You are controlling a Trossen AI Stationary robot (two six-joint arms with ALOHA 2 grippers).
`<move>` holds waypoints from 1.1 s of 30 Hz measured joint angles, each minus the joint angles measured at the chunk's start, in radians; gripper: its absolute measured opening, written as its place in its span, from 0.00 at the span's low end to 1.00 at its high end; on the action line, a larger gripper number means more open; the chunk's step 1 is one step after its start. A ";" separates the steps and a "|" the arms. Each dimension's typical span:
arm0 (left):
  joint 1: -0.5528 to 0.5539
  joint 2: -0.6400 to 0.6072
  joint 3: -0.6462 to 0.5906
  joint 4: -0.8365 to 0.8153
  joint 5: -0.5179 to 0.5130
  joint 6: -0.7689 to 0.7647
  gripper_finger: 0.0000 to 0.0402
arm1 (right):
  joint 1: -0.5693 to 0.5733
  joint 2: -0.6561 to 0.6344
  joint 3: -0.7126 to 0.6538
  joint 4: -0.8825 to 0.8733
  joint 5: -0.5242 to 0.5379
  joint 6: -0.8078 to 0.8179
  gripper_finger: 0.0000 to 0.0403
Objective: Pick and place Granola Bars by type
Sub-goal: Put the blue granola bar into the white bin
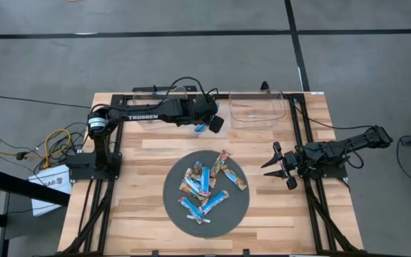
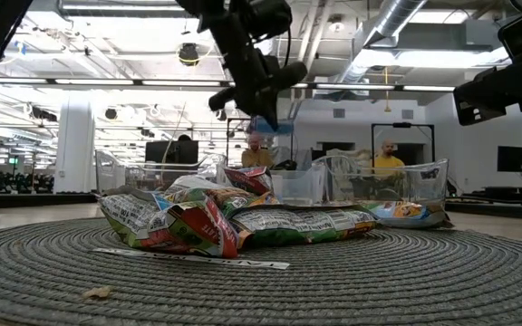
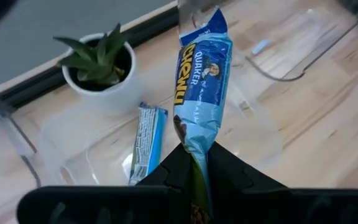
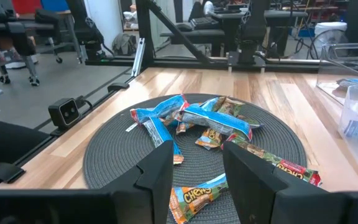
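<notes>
Above a clear bin (image 1: 164, 114), left gripper (image 3: 194, 163) clamps a blue granola bar (image 3: 202, 93); right gripper (image 1: 280, 165) gapes.

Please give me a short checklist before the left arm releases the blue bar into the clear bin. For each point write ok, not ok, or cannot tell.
1. Left gripper shut on the blue bar: ok.
2. Bar hangs free, clear of the table: ok.
3. Bar is over the left bin: cannot tell; it hangs near the bin's right end.
4. Bin already holds a matching bar: ok, one blue bar lies inside.
5. Small plant is out of the drop path: ok, it sits to one side.
6. Right gripper is open and waits right of the mat, away from the bins: ok.
</notes>
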 joint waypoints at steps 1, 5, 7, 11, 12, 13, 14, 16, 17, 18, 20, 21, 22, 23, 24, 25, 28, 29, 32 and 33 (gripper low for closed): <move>0.002 0.000 -0.019 0.019 0.000 0.000 0.07 | 0.000 0.000 0.000 0.000 0.000 0.000 0.33; 0.014 0.000 -0.088 0.099 0.022 -0.005 0.07 | 0.000 0.000 0.000 0.000 0.000 0.000 0.33; 0.021 0.001 -0.114 0.121 0.026 -0.006 0.07 | 0.000 0.000 0.000 0.000 0.000 0.000 0.33; 0.029 0.001 -0.156 0.165 0.026 0.014 0.07 | 0.000 0.000 0.000 0.000 0.000 0.000 0.33; 0.031 0.001 -0.164 0.164 0.026 0.016 0.07 | 0.000 0.000 0.000 0.000 0.000 0.000 0.33; 0.035 0.001 -0.172 0.164 0.026 0.017 0.07 | 0.000 0.000 0.000 0.000 0.000 0.000 0.33; 0.037 0.001 -0.178 0.164 0.026 0.019 0.07 | 0.000 0.000 0.000 0.000 0.000 0.000 0.33; 0.043 0.001 -0.195 0.174 0.026 0.020 0.07 | 0.000 0.000 0.000 0.000 0.000 0.000 0.33; 0.046 0.001 -0.205 0.175 0.026 0.020 0.07 | 0.000 0.000 0.000 0.000 0.000 0.000 0.33; 0.048 0.001 -0.212 0.172 0.026 0.020 0.07 | 0.000 0.000 0.000 0.000 0.000 0.000 0.33; 0.056 0.001 -0.226 0.172 0.027 0.020 0.07 | 0.000 0.000 0.000 0.000 0.000 0.000 0.33; 0.059 0.001 -0.233 0.174 0.027 0.020 0.07 | 0.000 0.000 0.000 0.000 0.000 0.000 0.33; 0.062 0.001 -0.238 0.169 0.027 0.021 0.07 | 0.000 0.000 0.000 0.000 0.000 0.000 0.33; 0.065 0.001 -0.239 0.159 0.027 0.022 0.07 | 0.000 0.000 0.000 0.000 0.000 0.000 0.33; 0.067 0.001 -0.239 0.154 0.027 0.023 0.07 | 0.000 0.000 0.000 0.000 0.000 0.000 0.33; 0.068 0.001 -0.239 0.155 0.027 0.027 0.07 | 0.000 0.000 0.000 0.000 0.000 0.000 0.33; 0.069 0.001 -0.239 0.152 0.027 0.036 0.07 | 0.000 0.000 0.000 0.000 0.000 0.000 0.33; 0.069 0.001 -0.239 0.153 0.028 0.036 0.07 | 0.000 0.000 0.000 0.000 0.000 0.000 0.33; 0.069 0.001 -0.239 0.151 0.029 0.054 0.07 | 0.000 0.000 0.000 0.000 0.000 0.000 0.33; 0.069 0.001 -0.239 0.148 0.028 0.054 0.07 | 0.000 0.000 0.000 0.000 0.000 0.000 0.33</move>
